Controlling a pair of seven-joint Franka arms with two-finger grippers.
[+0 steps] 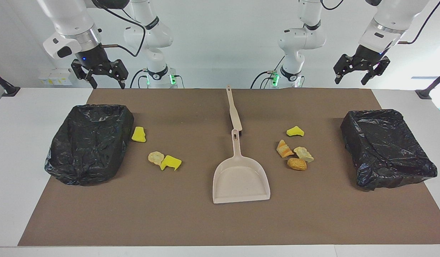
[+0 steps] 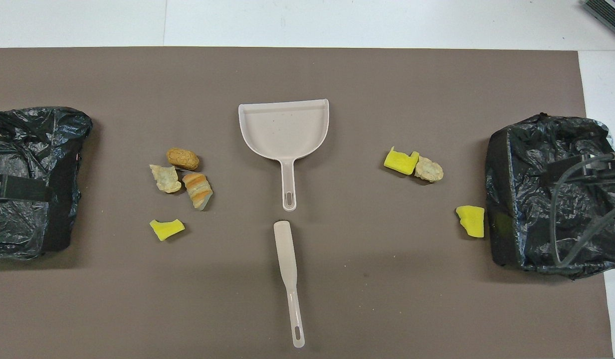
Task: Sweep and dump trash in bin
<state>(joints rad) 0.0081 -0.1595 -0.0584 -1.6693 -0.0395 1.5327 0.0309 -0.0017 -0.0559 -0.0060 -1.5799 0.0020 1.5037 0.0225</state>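
Observation:
Trash lies in two groups on the brown mat. Toward the left arm's end are a yellow chunk (image 1: 295, 131) (image 2: 166, 229), a striped orange piece (image 1: 284, 149) (image 2: 197, 190), a pale lump (image 1: 303, 154) and a tan lump (image 1: 297, 164). Toward the right arm's end are a yellow chunk (image 1: 138, 134) (image 2: 471, 220), a beige lump (image 1: 156, 157) and another yellow chunk (image 1: 171, 162) (image 2: 400, 161). A black-bagged bin (image 1: 87, 150) (image 2: 516, 199) stands at the right arm's end, a second bin (image 1: 387, 153) (image 2: 63, 199) at the left arm's. My right gripper (image 1: 107, 85) and left gripper (image 1: 350, 81) hang high, open and empty.
A beige dustpan (image 1: 240, 180) (image 2: 285, 127) lies mid-mat with its handle toward the robots. A beige brush (image 1: 234, 110) (image 2: 289, 276) lies in line with it, nearer to the robots. White table (image 1: 13, 160) borders the mat.

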